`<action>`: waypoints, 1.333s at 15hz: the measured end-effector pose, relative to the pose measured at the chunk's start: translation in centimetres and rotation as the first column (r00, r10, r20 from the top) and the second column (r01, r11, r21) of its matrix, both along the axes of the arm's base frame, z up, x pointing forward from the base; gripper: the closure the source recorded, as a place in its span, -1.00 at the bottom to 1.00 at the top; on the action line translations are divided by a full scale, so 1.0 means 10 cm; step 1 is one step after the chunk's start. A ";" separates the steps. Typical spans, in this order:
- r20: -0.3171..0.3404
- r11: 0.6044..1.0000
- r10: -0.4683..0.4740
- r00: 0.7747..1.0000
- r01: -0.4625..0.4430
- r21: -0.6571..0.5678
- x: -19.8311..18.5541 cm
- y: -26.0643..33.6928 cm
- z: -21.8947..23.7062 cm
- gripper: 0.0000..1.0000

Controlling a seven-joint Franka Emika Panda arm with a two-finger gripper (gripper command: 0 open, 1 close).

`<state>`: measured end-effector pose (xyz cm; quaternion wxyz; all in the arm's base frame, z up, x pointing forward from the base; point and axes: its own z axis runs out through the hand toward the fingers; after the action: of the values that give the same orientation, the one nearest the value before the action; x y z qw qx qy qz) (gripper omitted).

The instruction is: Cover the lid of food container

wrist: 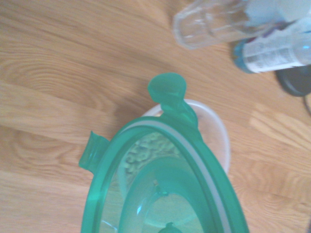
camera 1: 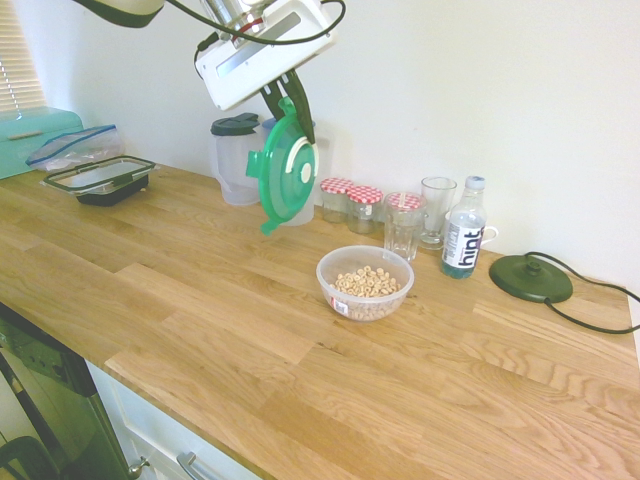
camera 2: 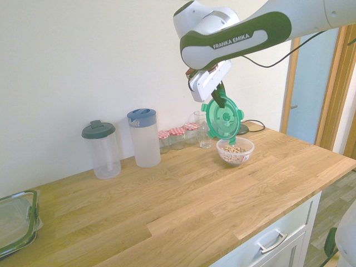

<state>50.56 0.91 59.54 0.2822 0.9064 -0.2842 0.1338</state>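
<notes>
1. Here's the round translucent green lid (camera 1: pixel 285 178), up in the air, tipped steeply onto its edge, its white ring mark showing.
2. And my claw (camera 1: pixel 296 120) is pinching that lid at its upper edge, fingers closed on it, pointing downward!
3. Below it, well within my wrist view, sits the small round clear plastic tub (camera 1: pixel 340 302), upright on the wooden table (camera 1: pixel 200 320), mouth uncovered, pale cereal rings (camera 1: pixel 368 282) inside and a small label on its side.
4. Behind the tub, towards the wall, it's a line of glassware: three jars with red-checked lids (camera 1: pixel 364 208), and near them a tall clear drinking glass (camera 1: pixel 437 212).
5. Right by that glass stands the "hint" bottle (camera 1: pixel 464 232), bluish liquid at the bottom, and beyond it a flat, round dark green base (camera 1: pixel 531 278).
6. Over on the other side of the jars, two pitchers: one blue-lidded (camera 2: pixel 146 146), one dark-green-lidded (camera 2: pixel 105 153), both upright.
7. Furthest along, there's the rectangular dark-rimmed container (camera 1: pixel 100 180), a clear zip bag (camera 1: pixel 82 150) behind it, and a turquoise box (camera 1: pixel 35 142) at the back!
</notes>
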 end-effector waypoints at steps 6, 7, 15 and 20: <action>0.034 0.917 -0.019 0.999 0.031 -0.397 0.03 -0.24 -0.20 1.00; 0.032 0.889 -0.012 0.999 0.026 -0.458 0.03 -0.28 -0.33 1.00; 0.143 0.623 -0.051 0.988 0.143 -0.769 -0.11 -0.41 -1.43 1.00; 0.123 0.605 0.011 0.992 0.091 -0.791 0.06 -0.15 -1.81 1.00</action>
<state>51.19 -0.60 41.39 0.6413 0.6709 -0.2314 0.2918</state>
